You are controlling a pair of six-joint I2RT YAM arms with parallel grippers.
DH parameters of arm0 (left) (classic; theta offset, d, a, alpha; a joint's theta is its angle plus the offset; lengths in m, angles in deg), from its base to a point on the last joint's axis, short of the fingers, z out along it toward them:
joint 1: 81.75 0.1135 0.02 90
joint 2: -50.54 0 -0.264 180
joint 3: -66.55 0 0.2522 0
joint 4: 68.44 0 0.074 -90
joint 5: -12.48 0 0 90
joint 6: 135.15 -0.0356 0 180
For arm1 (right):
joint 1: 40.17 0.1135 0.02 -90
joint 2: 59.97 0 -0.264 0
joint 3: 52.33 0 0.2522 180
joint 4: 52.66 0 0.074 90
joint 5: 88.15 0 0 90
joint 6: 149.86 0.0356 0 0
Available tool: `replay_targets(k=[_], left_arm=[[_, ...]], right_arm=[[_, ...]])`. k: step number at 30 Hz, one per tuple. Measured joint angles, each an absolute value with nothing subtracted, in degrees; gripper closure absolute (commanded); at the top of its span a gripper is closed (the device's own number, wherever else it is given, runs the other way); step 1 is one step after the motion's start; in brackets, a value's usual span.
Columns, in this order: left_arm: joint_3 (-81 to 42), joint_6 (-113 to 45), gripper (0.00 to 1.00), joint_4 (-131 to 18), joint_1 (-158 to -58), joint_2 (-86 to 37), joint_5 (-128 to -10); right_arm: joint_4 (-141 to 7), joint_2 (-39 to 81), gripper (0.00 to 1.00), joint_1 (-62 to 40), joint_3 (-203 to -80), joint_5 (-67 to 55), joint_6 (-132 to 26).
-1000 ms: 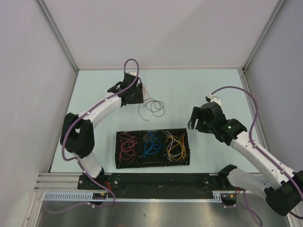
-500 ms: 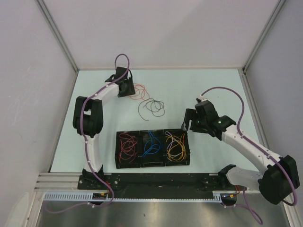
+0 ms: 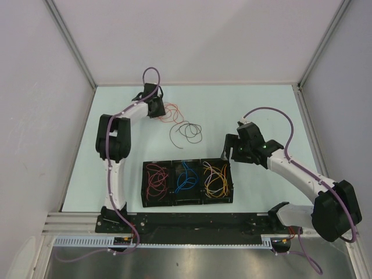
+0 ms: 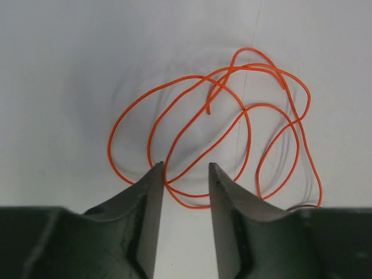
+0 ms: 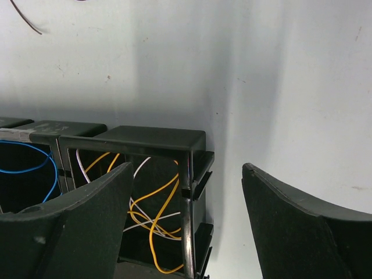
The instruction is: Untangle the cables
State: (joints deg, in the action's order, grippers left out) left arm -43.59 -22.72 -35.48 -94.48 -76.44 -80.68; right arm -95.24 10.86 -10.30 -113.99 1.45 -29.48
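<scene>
From my seat, the pale table (image 3: 244,104) fills the overhead view, and on it I have the left arm (image 3: 116,157) stretched to the far left part and the right arm (image 3: 302,177) bent in from the right side. The black tray (image 3: 186,202), with three compartments in a row, sits just ahead of the arm bases, between the two arms. My left gripper (image 4: 185,168) is down close to the table with its jaws part open. There is a clear gap between the tips, far wider than any strand, and it has hold of nothing. The near loops of the orange cable (image 4: 232,116) run through that gap, with one strand against the inner edge of the left finger (image 4: 148,192). The rest of the cable fans out on the table ahead of the tips and to their right. My right gripper (image 5: 187,165) is spread wide with nothing in it. It hangs over the far right corner of the tray, with the corner post between its fingers. Directly under its left finger (image 5: 87,221) lie the yellow and white cables (image 5: 157,215) in the end compartment. The blue cables (image 5: 35,168) lie one compartment to the left, and the red and pinkish cables (image 3: 156,177) beyond them. A dark brown cable (image 3: 187,131) lies loose on the table between the two grippers, touching the orange one.
</scene>
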Motion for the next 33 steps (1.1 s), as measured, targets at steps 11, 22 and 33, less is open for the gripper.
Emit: replay_targets(k=[11, 22, 33], left_arm=[[-45.45, -22.24, 1.0, -35.69, -93.92, -77.86, -80.24], [-56.68, -24.81, 1.0, -28.85, -96.47, -59.41, -76.13], [-57.21, -31.68, 1.0, -42.64, -104.1, -18.69, -76.13]], right_arm=[[-94.81, 11.03, 0.21, -10.83, -113.75, 0.42, -29.92], [-95.92, 3.97, 0.21, -10.83, -113.58, -0.32, -29.31], [-99.4, -5.69, 0.22, -10.94, -113.56, 0.05, -26.62]])
